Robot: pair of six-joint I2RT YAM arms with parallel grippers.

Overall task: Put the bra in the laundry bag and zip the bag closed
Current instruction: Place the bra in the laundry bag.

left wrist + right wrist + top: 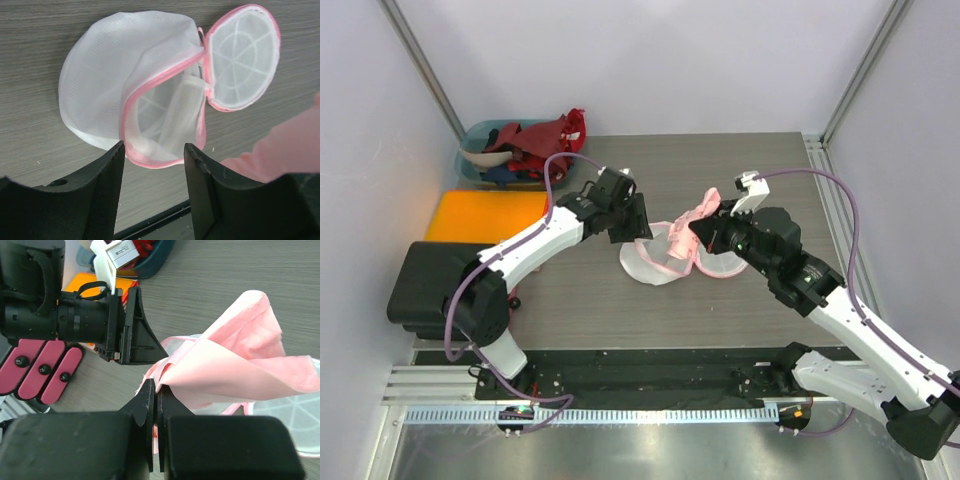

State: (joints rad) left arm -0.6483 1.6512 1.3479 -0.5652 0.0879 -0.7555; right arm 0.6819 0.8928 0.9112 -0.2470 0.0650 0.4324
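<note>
Clamping a fold of the pink bra [235, 365], the right hand [157, 392] holds it just above the laundry bag [105, 75], which lies unzipped on the tabletop [40, 30] with its round flap [242, 57] folded open. The left hand [154, 150] stands spread apart, straddling the bag's pink rim.

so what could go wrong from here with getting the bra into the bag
1. The right jaws pinch only a small fold of the bra; the loose rest could drape outside the laundry bag rather than go in.
2. The left jaws stand open at the bag's back-left rim, not gripping it, so the light pouch may slide or its mouth may fold shut when the bra is pushed in.
</note>
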